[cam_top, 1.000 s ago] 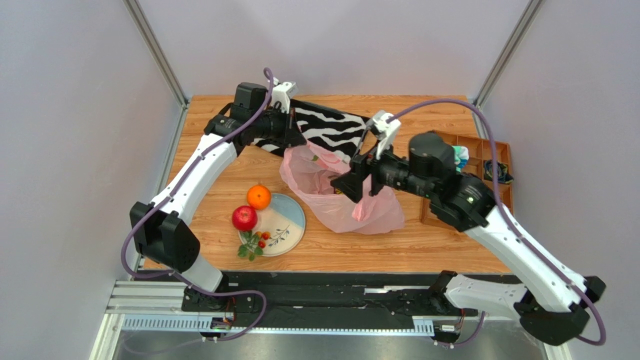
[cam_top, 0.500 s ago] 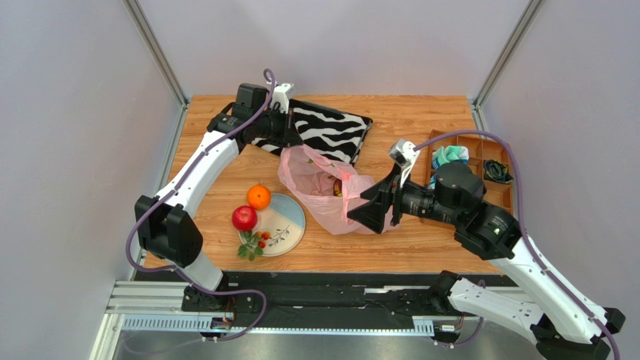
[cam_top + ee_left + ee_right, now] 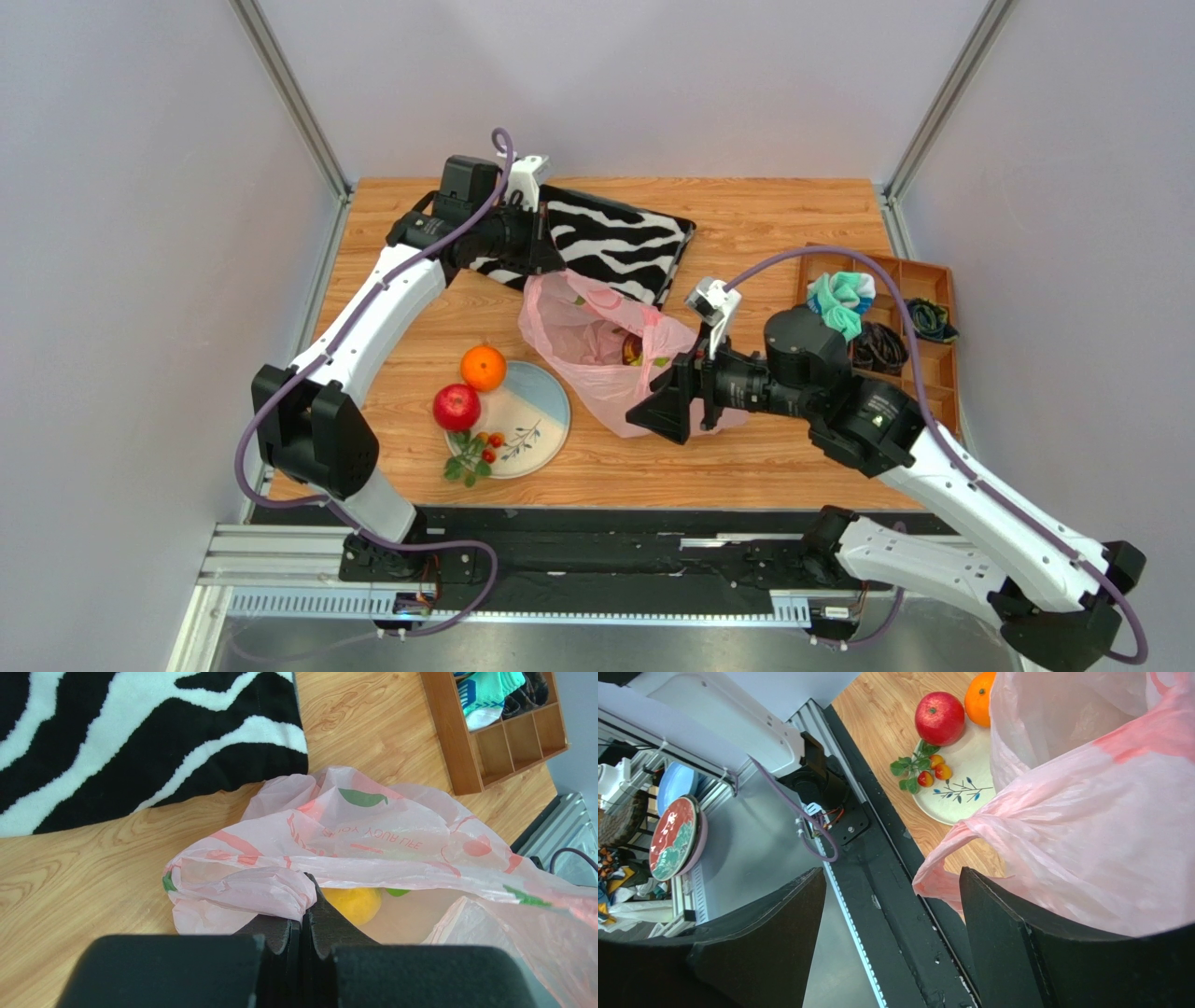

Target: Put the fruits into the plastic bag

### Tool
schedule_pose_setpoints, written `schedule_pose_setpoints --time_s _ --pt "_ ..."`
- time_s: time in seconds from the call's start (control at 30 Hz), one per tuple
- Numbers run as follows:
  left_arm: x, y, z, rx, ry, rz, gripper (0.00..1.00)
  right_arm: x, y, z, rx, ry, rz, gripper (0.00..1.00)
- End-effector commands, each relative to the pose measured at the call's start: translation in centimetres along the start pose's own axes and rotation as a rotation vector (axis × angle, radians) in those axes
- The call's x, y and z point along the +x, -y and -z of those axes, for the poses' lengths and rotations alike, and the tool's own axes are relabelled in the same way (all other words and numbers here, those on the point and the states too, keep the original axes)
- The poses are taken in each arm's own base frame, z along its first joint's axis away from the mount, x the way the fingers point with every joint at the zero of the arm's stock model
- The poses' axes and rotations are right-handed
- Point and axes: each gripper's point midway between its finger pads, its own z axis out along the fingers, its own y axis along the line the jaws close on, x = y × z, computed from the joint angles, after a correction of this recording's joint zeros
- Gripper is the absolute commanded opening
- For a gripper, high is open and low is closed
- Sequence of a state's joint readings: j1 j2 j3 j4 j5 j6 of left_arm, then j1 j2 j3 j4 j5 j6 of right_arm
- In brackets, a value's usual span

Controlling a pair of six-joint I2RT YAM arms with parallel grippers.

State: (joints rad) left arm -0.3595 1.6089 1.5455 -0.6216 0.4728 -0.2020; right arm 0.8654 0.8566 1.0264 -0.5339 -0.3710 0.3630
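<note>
right claw (image 3: 650, 417): I drew it back from above the mouth of the plastic bag (image 3: 561, 329) to its near right edge | plastic bag: right side slumped inward, narrower | wooden tray (image 3: 929, 375): my arm uncovered more of it

The plastic bag (image 3: 589, 333) lies mid-worktop (image 3: 786, 210), with a pouch (image 3: 617, 241) just behind it. Left of the bag sits a plate (image 3: 542, 401), with an orange (image 3: 483, 367) at its far edge, an apple (image 3: 455, 408) at its left edge and a berry sprig (image 3: 474, 455) on its near edge. A fruit (image 3: 351, 903) lies inside the bag. A divided tray (image 3: 934, 375) stands at the worktop's right edge.
</note>
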Motion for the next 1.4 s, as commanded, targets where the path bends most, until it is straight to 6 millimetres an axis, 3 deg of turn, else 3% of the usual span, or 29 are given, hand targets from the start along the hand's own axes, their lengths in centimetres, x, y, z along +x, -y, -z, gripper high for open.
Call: schedule_pose_setpoints --time_s 0.0,0.2,0.3,0.53,0.7,0.73,0.83,0.87,0.93,0.97,1.17,1.37 --pt "-0.8 0.5 1.0 0.004 0.031 -0.021 0.00 -1.5 1.4 -1.9 0.073 0.076 0.023 0.73" --pt "-0.9 0.9 1.2 0.024 0.039 -0.024 0.00 -2.7 3.5 -3.8 0.223 0.133 0.056 0.72" --pt "-1.0 1.2 1.2 0.040 0.042 -0.027 0.00 -3.3 4.4 -4.3 0.296 0.165 0.063 0.56" --pt "-1.6 1.7 2.0 0.040 0.079 -0.053 0.00 -3.9 8.5 -3.5 0.546 0.195 0.063 0.50" --pt "-2.0 2.2 2.6 0.050 0.096 -0.077 0.02 -3.7 9.9 -3.5 0.615 0.197 0.071 0.46" --pt "-2.0 2.3 2.7 0.051 0.096 -0.084 0.06 -3.7 10.2 -3.5 0.630 0.197 0.075 0.40" --pt "-2.2 2.3 3.5 0.027 0.099 -0.119 0.31 -4.0 10.7 -3.3 0.664 0.207 0.084 0.15" --pt "-2.3 2.2 3.8 0.018 0.103 -0.129 0.43 -4.1 10.7 -3.2 0.670 0.209 0.087 0.11" --pt "-2.5 2.1 4.4 -0.007 0.111 -0.153 0.53 -4.5 10.9 -2.8 0.688 0.220 0.094 0.03" --pt "-2.5 2.1 4.7 -0.014 0.113 -0.163 0.60 -4.6 10.9 -2.7 0.694 0.221 0.101 0.02" --pt "-1.7 0.7 6.4 -0.125 0.094 -0.171 0.77 -5.0 11.0 -2.2 0.708 0.231 0.118 0.00" --pt "-1.2 0.1 8.8 -0.207 0.138 -0.151 0.84 -4.9 11.3 -2.0 0.719 0.236 0.120 0.00"
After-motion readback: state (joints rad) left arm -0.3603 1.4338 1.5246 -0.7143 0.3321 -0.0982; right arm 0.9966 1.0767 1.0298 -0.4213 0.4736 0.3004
